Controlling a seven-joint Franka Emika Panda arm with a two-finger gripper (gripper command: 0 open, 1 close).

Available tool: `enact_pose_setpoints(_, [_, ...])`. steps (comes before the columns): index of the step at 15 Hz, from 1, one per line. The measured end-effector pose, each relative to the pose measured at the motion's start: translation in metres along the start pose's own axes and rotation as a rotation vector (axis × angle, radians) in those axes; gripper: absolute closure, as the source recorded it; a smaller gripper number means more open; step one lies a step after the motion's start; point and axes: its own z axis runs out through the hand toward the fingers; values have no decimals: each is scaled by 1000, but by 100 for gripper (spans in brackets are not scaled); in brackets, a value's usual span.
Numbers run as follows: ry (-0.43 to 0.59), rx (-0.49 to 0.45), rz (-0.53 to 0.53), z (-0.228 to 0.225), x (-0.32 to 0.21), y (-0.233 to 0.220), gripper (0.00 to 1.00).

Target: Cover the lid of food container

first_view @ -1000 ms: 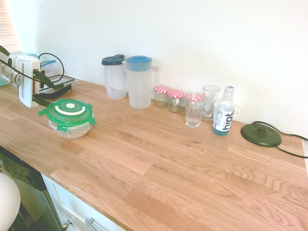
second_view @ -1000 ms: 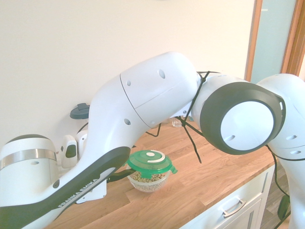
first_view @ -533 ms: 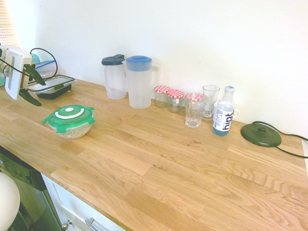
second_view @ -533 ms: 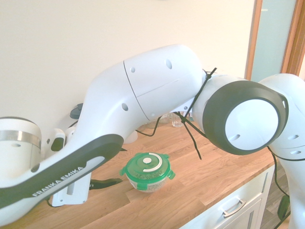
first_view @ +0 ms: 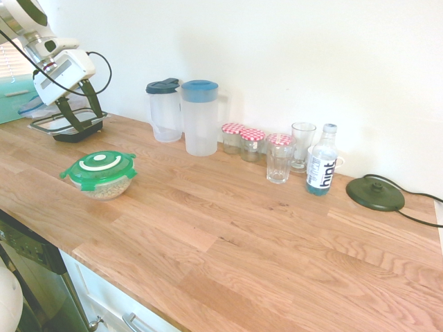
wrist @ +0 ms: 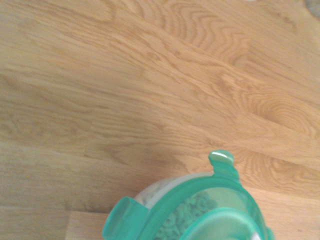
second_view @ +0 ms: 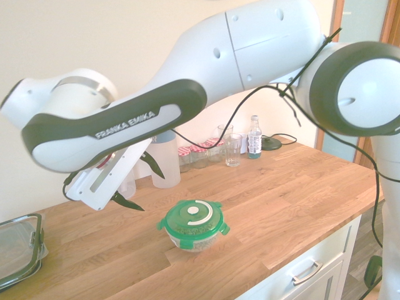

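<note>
The round green lid (first_view: 99, 166) with its white ring lies flat on top of the food container (first_view: 104, 188), a small clear bowl of beige cereal bits near the counter's front edge. Both show again as the lid (second_view: 192, 217) on the container (second_view: 196, 242). Part of the lid (wrist: 210, 210) with two tabs fills the wrist view's lower edge. My gripper (first_view: 88, 122) hangs above and behind the bowl, well apart from it. In the second exterior view the gripper (second_view: 152, 194) is open and holds nothing.
A dark-rimmed rectangular container (first_view: 69, 124) sits behind the bowl. Along the wall stand two pitchers (first_view: 187, 116), small red-lidded jars (first_view: 242, 142), glasses (first_view: 279, 158), a water bottle (first_view: 322, 159) and a dark kettle base (first_view: 375, 194). The counter's front edge (first_view: 104, 266) is close.
The gripper let go of the lid, opened wider and rose up and back from the bowl. The lid settled flat onto the container.
</note>
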Motion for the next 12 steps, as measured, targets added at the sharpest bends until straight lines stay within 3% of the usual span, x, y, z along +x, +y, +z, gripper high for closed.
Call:
enact_pose_setpoints(6, [-191,289,104,2,68,99,0])
enact_pose_setpoints(12, [-217,296,120,78,119,253,0])
